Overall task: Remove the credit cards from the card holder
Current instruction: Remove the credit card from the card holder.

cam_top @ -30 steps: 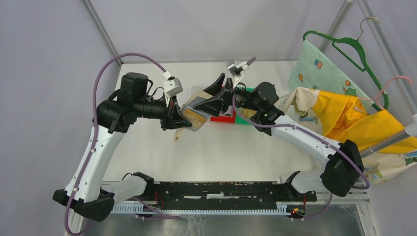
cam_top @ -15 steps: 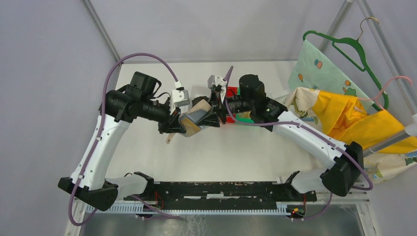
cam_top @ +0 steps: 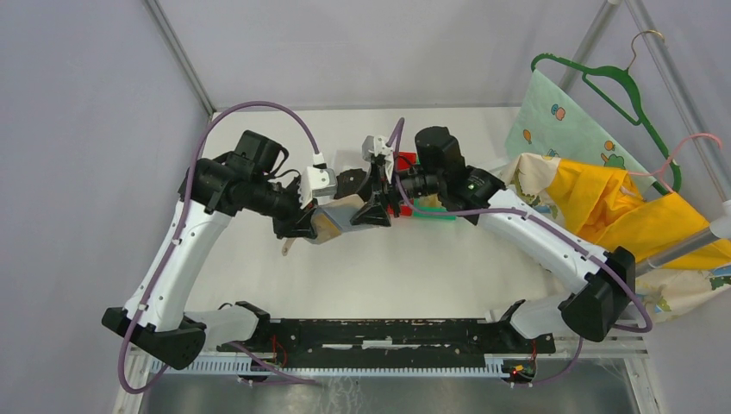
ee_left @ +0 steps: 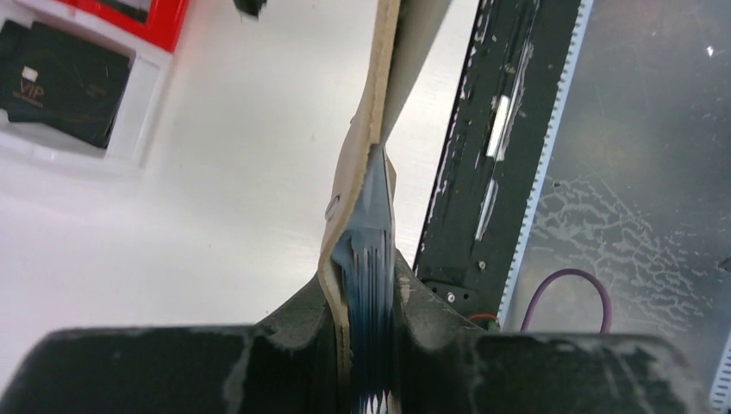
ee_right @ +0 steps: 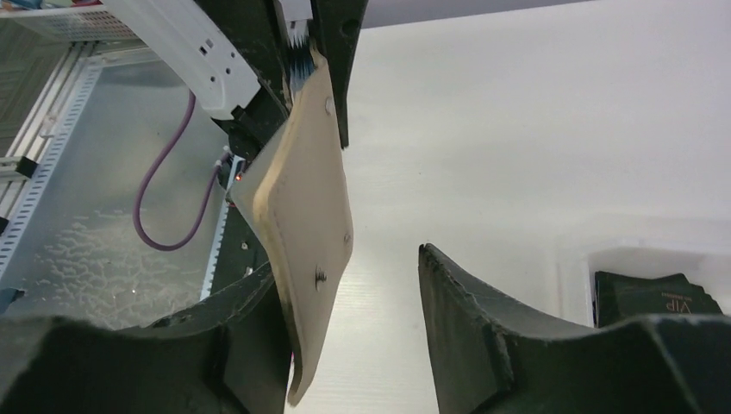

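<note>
The tan card holder (cam_top: 342,216) hangs in the air above the table's middle, held between the two arms. My left gripper (cam_top: 312,222) is shut on its left end. In the left wrist view the holder (ee_left: 372,164) stands edge-on in my left gripper (ee_left: 371,297), and thin blue-grey card edges (ee_left: 377,272) show packed inside it. My right gripper (ee_right: 347,266) is open around the holder's free tan flap (ee_right: 306,198). The flap lies against the left finger (ee_right: 250,310), and the right finger (ee_right: 465,302) is apart from it. The cards' faces are hidden.
A white bin (ee_left: 146,95) holds a black card marked VIP (ee_left: 65,82), which also shows in the right wrist view (ee_right: 655,297). A red bin (cam_top: 405,159) and a green bin (cam_top: 435,214) sit behind the right gripper. Yellow and patterned cloths (cam_top: 621,207) and a green hanger (cam_top: 616,82) lie at the right.
The left arm has carried the holder slightly left and lower. The right gripper has turned and come lower and now straddles the holder's free end.
</note>
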`<move>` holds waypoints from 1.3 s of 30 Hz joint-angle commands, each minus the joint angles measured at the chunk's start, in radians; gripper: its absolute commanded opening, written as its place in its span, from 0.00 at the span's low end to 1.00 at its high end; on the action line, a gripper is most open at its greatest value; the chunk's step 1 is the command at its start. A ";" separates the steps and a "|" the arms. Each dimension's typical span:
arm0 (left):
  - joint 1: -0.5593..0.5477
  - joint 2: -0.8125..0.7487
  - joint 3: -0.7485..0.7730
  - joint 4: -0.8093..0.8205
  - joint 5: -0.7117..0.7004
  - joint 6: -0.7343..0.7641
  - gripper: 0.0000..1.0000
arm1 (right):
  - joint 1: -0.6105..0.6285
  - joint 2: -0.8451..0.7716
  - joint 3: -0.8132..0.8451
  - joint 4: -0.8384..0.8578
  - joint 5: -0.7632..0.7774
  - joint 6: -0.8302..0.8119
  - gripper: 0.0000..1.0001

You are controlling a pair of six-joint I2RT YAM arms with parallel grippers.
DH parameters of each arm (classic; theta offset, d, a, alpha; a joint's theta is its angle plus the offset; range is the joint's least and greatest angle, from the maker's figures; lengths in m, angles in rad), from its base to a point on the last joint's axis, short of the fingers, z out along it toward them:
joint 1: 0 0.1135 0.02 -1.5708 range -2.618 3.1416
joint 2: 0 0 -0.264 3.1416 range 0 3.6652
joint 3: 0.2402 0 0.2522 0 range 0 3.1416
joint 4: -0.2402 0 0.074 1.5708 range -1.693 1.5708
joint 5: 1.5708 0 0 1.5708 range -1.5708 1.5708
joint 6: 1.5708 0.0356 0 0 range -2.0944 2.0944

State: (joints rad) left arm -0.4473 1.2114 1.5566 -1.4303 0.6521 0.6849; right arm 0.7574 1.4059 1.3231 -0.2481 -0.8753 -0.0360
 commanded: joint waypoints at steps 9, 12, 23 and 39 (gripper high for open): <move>-0.003 -0.001 0.021 -0.036 -0.014 0.035 0.02 | 0.045 -0.049 -0.056 0.163 0.030 0.060 0.45; -0.002 -0.005 0.019 -0.036 -0.010 0.036 0.02 | 0.072 -0.018 -0.037 0.154 0.055 0.060 0.38; -0.003 -0.031 0.015 0.075 0.054 -0.065 0.48 | 0.058 -0.054 -0.184 0.616 0.036 0.373 0.00; -0.001 -0.289 -0.217 0.563 0.232 -0.475 0.49 | 0.015 -0.120 -0.515 1.509 0.079 1.004 0.00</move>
State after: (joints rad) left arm -0.4465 0.9001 1.3201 -0.9966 0.7963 0.3458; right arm 0.7712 1.3209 0.8104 0.9955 -0.8024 0.8379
